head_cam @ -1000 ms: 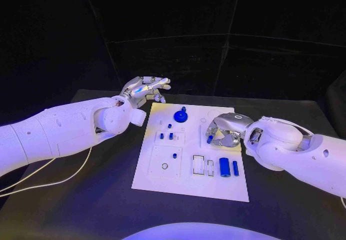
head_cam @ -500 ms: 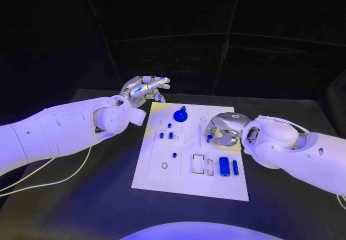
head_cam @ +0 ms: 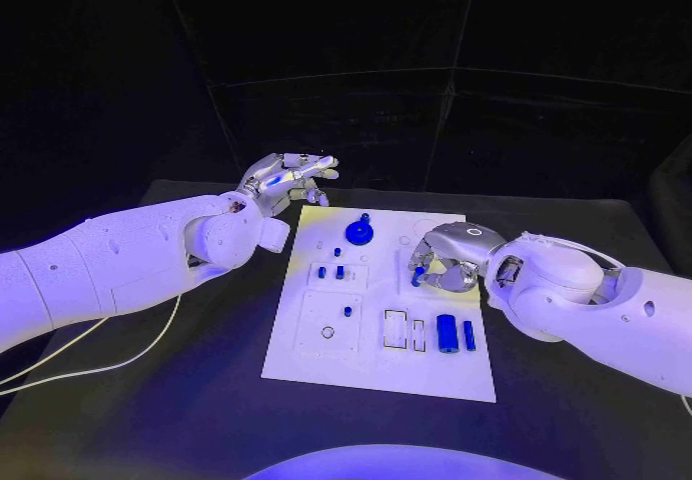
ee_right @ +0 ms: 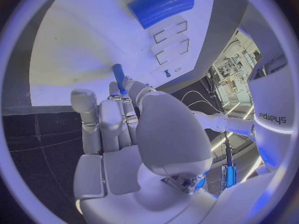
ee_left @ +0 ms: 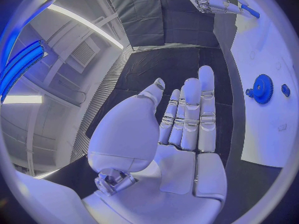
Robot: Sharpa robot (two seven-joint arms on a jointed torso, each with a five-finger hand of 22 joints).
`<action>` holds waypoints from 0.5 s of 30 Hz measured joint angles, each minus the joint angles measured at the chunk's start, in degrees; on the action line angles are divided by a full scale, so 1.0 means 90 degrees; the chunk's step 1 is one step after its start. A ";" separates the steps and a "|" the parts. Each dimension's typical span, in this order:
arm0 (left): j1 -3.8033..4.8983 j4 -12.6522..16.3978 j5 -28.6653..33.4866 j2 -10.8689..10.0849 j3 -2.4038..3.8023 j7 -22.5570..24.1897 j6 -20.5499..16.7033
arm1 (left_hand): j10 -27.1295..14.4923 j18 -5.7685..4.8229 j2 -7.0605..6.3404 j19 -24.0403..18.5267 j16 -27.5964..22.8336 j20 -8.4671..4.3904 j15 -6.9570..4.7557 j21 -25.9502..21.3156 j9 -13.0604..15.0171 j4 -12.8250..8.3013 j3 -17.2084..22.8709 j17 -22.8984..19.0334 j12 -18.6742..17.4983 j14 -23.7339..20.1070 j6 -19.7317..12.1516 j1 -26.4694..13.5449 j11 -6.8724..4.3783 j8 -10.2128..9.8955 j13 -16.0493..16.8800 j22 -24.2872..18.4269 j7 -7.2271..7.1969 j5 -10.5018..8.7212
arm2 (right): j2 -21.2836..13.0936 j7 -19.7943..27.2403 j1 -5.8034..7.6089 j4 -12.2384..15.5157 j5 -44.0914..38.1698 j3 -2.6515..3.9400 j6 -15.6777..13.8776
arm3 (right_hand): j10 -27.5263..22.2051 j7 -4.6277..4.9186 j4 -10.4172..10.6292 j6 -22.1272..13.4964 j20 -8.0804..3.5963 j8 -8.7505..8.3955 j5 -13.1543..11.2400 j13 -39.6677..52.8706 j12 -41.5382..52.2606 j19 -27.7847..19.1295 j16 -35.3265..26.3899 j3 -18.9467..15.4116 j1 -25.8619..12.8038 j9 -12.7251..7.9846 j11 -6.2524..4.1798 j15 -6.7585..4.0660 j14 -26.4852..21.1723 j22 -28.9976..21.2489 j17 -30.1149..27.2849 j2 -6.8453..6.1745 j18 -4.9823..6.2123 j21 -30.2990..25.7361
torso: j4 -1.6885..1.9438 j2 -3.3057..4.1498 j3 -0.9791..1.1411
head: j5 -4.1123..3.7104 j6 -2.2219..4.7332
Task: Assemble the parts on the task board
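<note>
Your right hand, mid-right of the frame, pinches a small blue pin over the white board, so next you'll need an empty hole to seat it, while your left hand idles open, upper left.

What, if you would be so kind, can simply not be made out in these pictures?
- Head view: the right hand hides the task board beneath it, so any slot there is unseen.
- Right wrist view: the fingers cover the lower end of the thin blue peg.
- Head view: the small blue parts are too small to tell whether they stand in holes.
- Left wrist view: the blue gear sits at the rim, bent.
</note>
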 measured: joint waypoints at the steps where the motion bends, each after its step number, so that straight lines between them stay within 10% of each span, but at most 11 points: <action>1: 0.0000 -0.0004 0.0000 -0.0002 0.0000 -0.0003 0.0002 | 0.0000 0.0000 0.0000 0.0000 0.0000 0.0000 0.0000 -0.0003 0.0000 0.0000 0.0000 0.0000 0.0000 0.0000 0.0000 0.0000 0.0000 0.0000 0.0000 0.0000 0.0000 0.0000 | -0.0053 0.0000 0.0001 0.0088 0.0005 0.0003 -0.0048 | 0.0000 0.0005 -0.0015 0.0007 0.0000 0.0000 -0.0010 0.0000 0.0000 0.0000 0.0000 0.0015 -0.0026 0.0000 0.0000 -0.0012 0.0012 0.0007 -0.0002 -0.0026 0.0000 0.0000 | -0.0001 -0.0001 0.0001 | 0.0000 0.0002; 15: -0.0004 -0.0036 0.0000 -0.0010 -0.0002 -0.0028 0.0043 | 0.0000 0.0000 0.0000 0.0000 0.0000 0.0000 0.0000 -0.0006 0.0000 0.0000 0.0000 0.0001 0.0000 0.0000 0.0000 0.0000 0.0000 0.0000 0.0000 -0.0005 0.0000 0.0000 | -0.0113 0.0295 0.0008 0.0711 0.0507 0.0197 -0.0522 | 0.0000 0.0008 -0.0076 0.0014 0.0000 -0.0002 0.0083 0.0000 -0.0073 0.0000 0.0025 0.0114 -0.0070 -0.0030 0.0000 -0.0022 0.0022 0.0047 0.0016 -0.0070 0.0001 0.0036 | -0.0001 0.0001 0.0001 | 0.0010 0.0004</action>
